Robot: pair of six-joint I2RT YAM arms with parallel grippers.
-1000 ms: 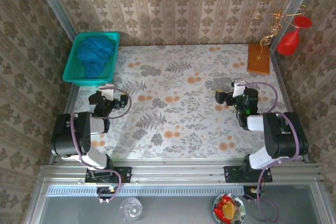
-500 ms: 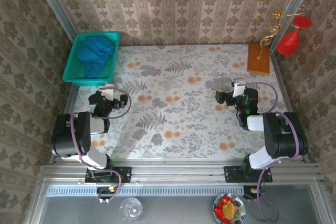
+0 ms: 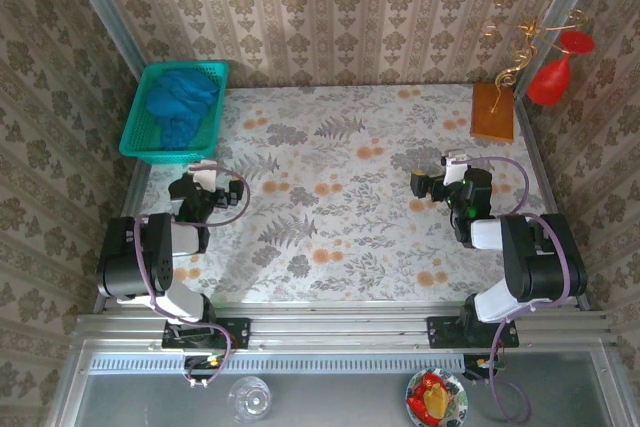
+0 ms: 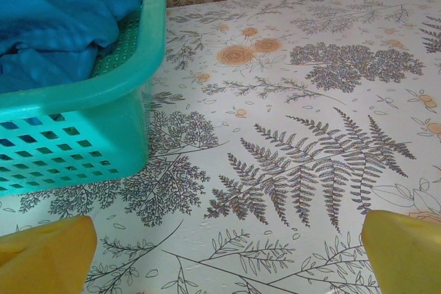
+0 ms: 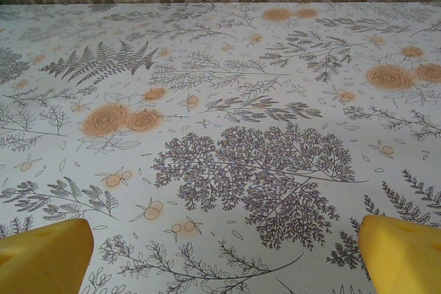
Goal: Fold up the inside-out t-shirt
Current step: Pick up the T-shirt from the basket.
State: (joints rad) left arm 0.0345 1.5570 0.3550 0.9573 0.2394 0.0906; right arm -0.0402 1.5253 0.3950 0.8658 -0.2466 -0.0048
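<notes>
No change over the last sec: both arms sit parked as before, and nothing on the table [image 3: 340, 247] has shifted. So the task hasn't begun; the shirt isn't out yet, let alone folded.

L side: the inside-out t-shirt [image 3: 180, 102] lies bunched in the teal basket [image 3: 137, 144] at the far-left corner of the table. It fills most of the basket, w/ no sleeve or hem laid out. The left gripper [image 3: 204, 169] sits on the near side of the basket. Its jaws are fully apart and it holds nothing. In the wrist view its yellow pads [image 4: 41, 256] sit at the two lower corners w/ floral cloth between them. The basket wall is ahead-left, not touching.

R side: the right gripper [image 5: 224, 256] is likewise spread wide, holding and touching nothing. Its pads [image 5: 403, 253] hang over the tablecloth, well apart from shirt and basket. The left arm looks best placed for the first grab, prob. a pinch on the top folds.
</notes>
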